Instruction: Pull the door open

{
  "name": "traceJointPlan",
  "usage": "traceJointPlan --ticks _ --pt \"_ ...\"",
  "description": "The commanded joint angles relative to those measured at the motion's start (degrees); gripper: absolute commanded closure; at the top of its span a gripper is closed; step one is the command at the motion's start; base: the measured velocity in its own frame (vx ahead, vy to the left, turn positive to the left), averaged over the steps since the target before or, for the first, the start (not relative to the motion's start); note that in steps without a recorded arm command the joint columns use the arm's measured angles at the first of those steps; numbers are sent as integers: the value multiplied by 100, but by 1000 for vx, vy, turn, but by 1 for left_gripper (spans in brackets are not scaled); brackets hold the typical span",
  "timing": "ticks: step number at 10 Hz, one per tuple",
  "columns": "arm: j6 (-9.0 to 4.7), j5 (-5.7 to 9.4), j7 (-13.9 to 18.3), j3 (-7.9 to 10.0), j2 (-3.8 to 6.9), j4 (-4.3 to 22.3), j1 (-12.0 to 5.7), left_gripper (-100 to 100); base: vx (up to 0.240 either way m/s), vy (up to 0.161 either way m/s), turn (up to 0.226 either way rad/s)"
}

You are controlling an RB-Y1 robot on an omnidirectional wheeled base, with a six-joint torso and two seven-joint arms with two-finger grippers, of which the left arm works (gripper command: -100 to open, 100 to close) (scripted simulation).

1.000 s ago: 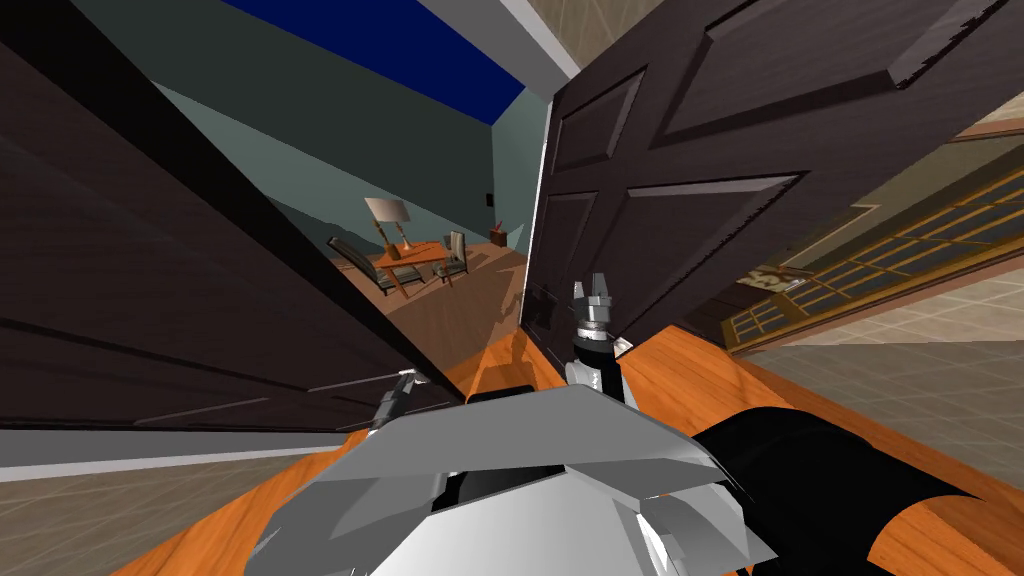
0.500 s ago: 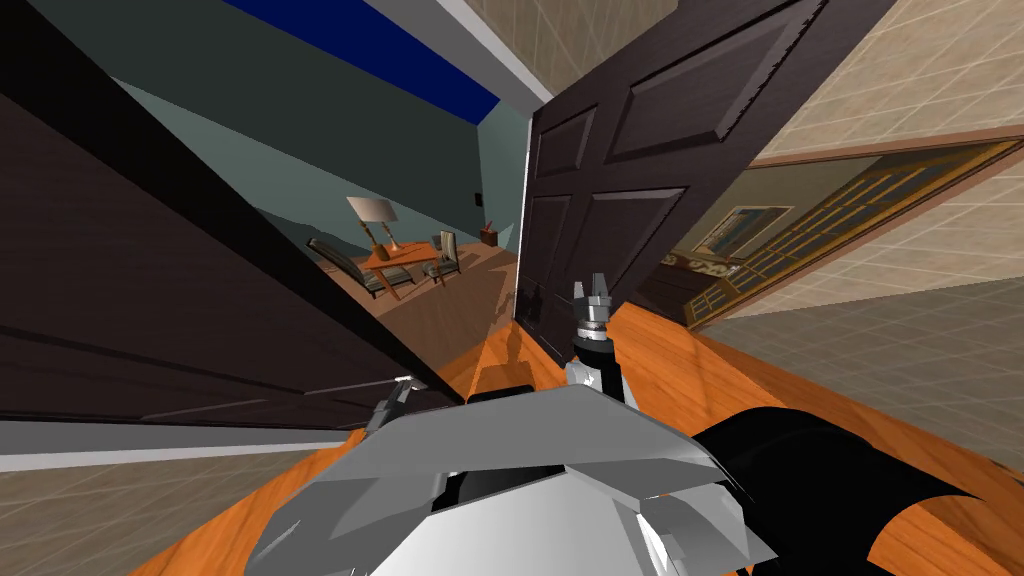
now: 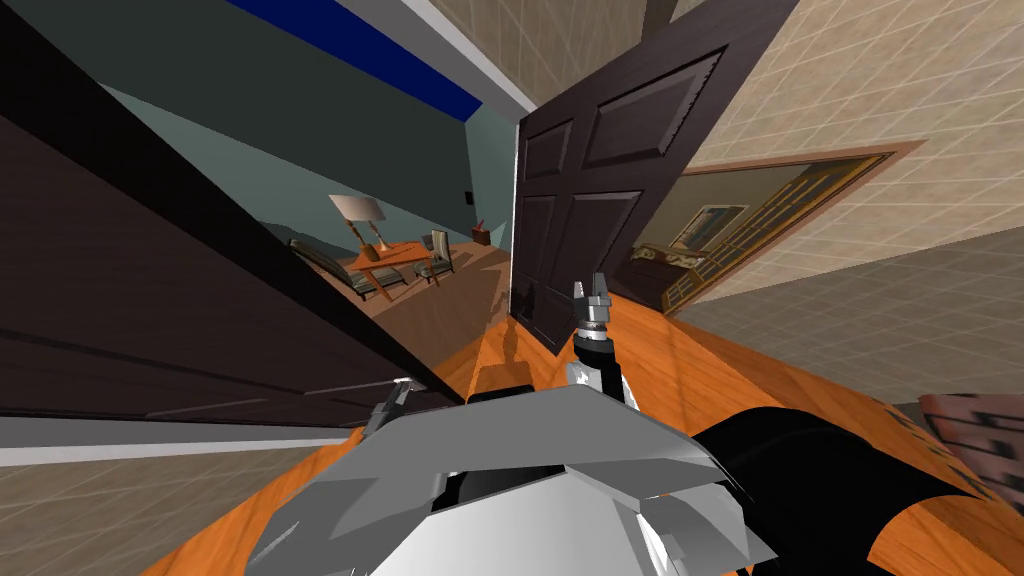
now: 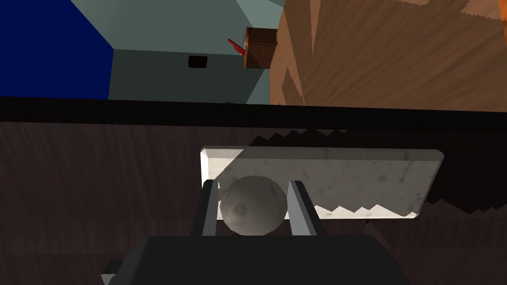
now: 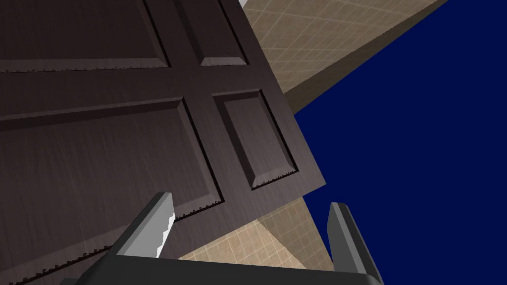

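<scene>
Where the left wrist view looks along the left gripper (image 4: 253, 190), its two fingers (image 4: 300, 208) are seen pressed against the sides of one round grey knob (image 4: 253, 205), which is held between them. One pale grey plate (image 4: 346, 178) is set behind the knob on the dark door (image 4: 99, 188).

In the head view this door (image 3: 150, 300) is spread across the left half of the frame, and the left gripper (image 3: 392, 402) is found at its lower edge, just left of the bottom centre. One second door leaf (image 3: 590, 200), equally dark, is stood open at the upper centre, and the right gripper (image 3: 597, 287) is raised near its lower edge.

In the right wrist view the right gripper (image 5: 251, 200) is shown spread wide, with nothing between its two fingers, and four recessed panels (image 5: 257, 138) are counted on that leaf.

Between the two doors, at centre left of the head view, one orange table (image 3: 395, 257) is seen with one lamp (image 3: 358, 212) on it, one chair (image 3: 437, 255) at its right and one longer seat (image 3: 330, 262) at its left. Orange floor (image 3: 690, 365) is seen to the right of the right arm.
</scene>
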Motion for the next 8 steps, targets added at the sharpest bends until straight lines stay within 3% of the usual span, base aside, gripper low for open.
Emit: traceJointPlan --ticks 1,6,8 --pt "-42 -2 11 -26 17 17 20 100 -195 45 -139" --pt "-196 15 52 -80 98 142 -12 100 -226 67 -171" --pt "-176 3 51 -102 83 123 -8 100 -166 42 -81"
